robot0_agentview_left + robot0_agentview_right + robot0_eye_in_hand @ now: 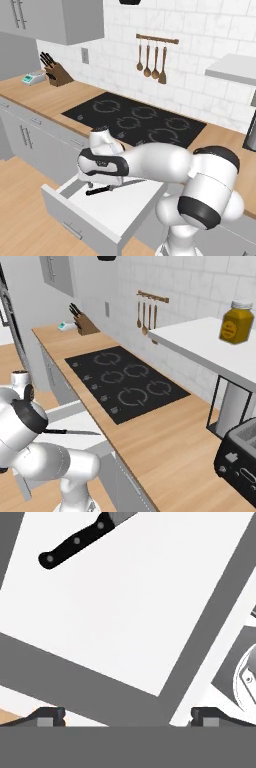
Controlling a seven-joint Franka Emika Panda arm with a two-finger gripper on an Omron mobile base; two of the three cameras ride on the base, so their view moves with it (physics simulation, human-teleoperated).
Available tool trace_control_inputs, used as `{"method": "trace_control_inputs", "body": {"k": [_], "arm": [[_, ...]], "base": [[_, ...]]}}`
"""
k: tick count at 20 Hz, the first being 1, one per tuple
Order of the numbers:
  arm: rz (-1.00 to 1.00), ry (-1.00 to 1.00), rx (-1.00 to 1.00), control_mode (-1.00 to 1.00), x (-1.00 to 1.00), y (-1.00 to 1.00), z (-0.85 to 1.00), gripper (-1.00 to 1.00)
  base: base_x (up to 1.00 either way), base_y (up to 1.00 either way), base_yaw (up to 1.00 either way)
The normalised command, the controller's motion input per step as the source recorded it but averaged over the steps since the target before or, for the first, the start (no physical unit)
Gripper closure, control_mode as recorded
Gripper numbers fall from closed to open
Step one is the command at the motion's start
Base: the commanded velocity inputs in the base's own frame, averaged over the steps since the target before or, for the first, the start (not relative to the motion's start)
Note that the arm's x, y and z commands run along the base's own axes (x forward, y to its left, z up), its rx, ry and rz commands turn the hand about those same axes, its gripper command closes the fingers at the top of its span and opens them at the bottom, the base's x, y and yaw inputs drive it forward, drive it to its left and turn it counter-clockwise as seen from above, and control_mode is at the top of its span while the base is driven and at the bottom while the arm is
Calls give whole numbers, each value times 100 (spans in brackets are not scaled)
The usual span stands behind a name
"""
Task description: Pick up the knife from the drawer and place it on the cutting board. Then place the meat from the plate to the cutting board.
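The task looks to be at its very start: nothing is lifted yet, and both placings are still to do, first the knife, then the meat.

In the left base view, the wide shallow white-lined drawer (pixel 120 212) with its light grey front stands pulled open at the lower left of the frame. Its one visible content is the slim kitchen knife (pixel 107 188) with a black handle and narrow grey steel blade, lying flat on the white lining just under the arm's white hand. In the right base view the knife (pixel 70 431) shows at the left edge, middle height, its blade pointing right.

In the hand view the knife's black handle sits at the upper left, well apart from the two-finger gripper (pixel 127 716) at the bottom, whose dark tips stand spread wide and empty above the drawer's edge.
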Motion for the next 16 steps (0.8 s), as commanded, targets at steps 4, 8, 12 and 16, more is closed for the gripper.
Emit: {"method": "trace_control_inputs", "body": {"k": [4,8,12,16], "arm": [[-59,0,-7,-100,13,0,0,-100],[-58,-4,-1,-100,0,0,-8,-100],[-55,-13,-5,-100,0,0,-15,-100],[-55,-8,-10,-100,9,0,-5,-100]], "base": [[0,0,0],[0,0,0],[0,0,0],[0,0,0]]}}
